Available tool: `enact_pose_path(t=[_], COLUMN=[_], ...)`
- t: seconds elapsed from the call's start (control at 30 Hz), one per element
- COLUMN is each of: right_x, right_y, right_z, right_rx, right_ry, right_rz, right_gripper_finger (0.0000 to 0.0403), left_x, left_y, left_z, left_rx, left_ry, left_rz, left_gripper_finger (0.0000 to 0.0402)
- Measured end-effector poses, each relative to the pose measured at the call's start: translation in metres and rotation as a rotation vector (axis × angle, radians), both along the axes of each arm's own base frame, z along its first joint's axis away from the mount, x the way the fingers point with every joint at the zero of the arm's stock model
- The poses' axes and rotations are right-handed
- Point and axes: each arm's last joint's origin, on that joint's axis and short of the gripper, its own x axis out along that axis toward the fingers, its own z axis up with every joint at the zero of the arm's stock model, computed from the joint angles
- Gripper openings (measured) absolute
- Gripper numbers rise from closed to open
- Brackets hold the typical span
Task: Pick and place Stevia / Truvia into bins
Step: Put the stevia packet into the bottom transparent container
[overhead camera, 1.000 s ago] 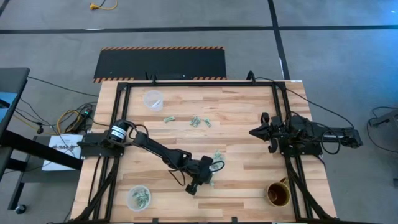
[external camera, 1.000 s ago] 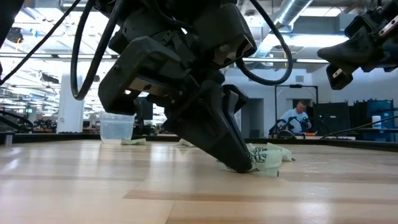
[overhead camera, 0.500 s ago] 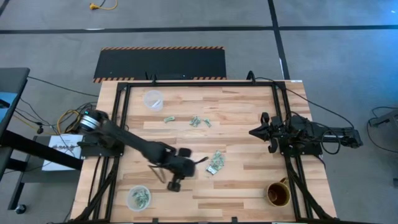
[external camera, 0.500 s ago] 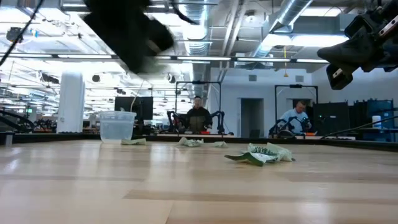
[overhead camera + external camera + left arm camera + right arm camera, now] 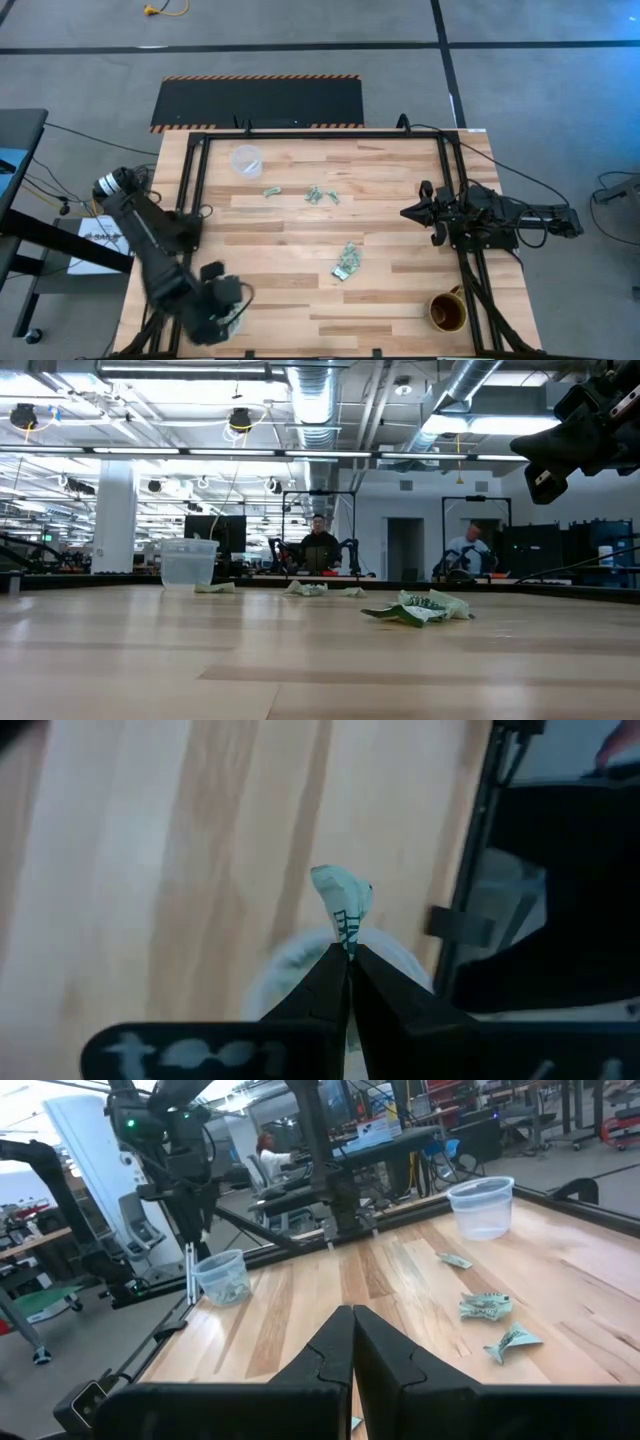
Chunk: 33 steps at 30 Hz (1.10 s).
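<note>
Pale green and white Stevia packets lie flat on the table: a small pile point(image 5: 347, 262) point(image 5: 420, 608) near the middle and a few single ones point(image 5: 321, 195) farther back. One clear cup point(image 5: 246, 160) point(image 5: 188, 563) stands at the far left. The other cup point(image 5: 222, 1277), with packets inside, stands at the near left corner. My left gripper point(image 5: 226, 311) point(image 5: 348, 952) hovers over that near cup point(image 5: 290, 960), shut on one packet point(image 5: 343, 905). My right gripper point(image 5: 405, 212) point(image 5: 352, 1315) waits shut, raised above the table's right side. My left gripper pinches one end of a single packet point(image 5: 346, 932) between its two fingertips. The rest of the packet sticks out past the tips. The fingers point down from above. The packet is lifted clear, above the near cup's rim.
A brown mug point(image 5: 447, 312) stands at the near right corner. A black frame rail point(image 5: 190, 190) runs along the table's left side, another along the right. Bare wood lies between the pile and the near cup. People and equipment show in the room beyond the far edge.
My left gripper rose from the pile at the table's middle and swung toward the near left corner, carrying one packet with it. It now hangs over the near cup. The rest of the pile stayed in place.
</note>
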Motion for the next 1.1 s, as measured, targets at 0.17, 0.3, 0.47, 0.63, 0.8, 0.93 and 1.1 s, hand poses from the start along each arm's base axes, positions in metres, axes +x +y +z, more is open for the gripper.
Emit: enact_pose_path(t=[0.17, 0.3, 0.47, 0.63, 0.8, 0.93, 1.1], right_x=[0.0, 0.0, 0.0, 0.0, 0.0, 0.0, 0.0], right_y=[0.0, 0.0, 0.0, 0.0, 0.0, 0.0, 0.0], right_z=[0.0, 0.0, 0.0, 0.0, 0.0, 0.0, 0.0], right_rx=[0.0, 0.0, 0.0, 0.0, 0.0, 0.0, 0.0], right_ry=[0.0, 0.0, 0.0, 0.0, 0.0, 0.0, 0.0], right_rz=[-0.001, 0.0, 0.0, 0.0, -0.001, 0.0, -0.001], right_gripper_finger=[0.0, 0.0, 0.0, 0.0, 0.0, 0.0, 0.0], left_x=[-0.024, -0.033, -0.029, -0.025, -0.026, -0.028, -0.029], left_y=[-0.022, -0.029, -0.034, -0.037, -0.036, -0.033, -0.033], left_z=[-0.009, -0.018, -0.028, -0.039, -0.048, -0.055, -0.057], left_rx=[-0.031, -0.005, 0.023, 0.034, 0.039, 0.053, 0.049], left_ry=[0.025, 0.058, 0.085, 0.122, 0.14, 0.166, 0.206], left_rz=[0.115, 0.148, 0.153, 0.16, 0.174, 0.183, 0.182], left_gripper_finger=[0.0, 0.0, 0.0, 0.0, 0.0, 0.0, 0.0025])
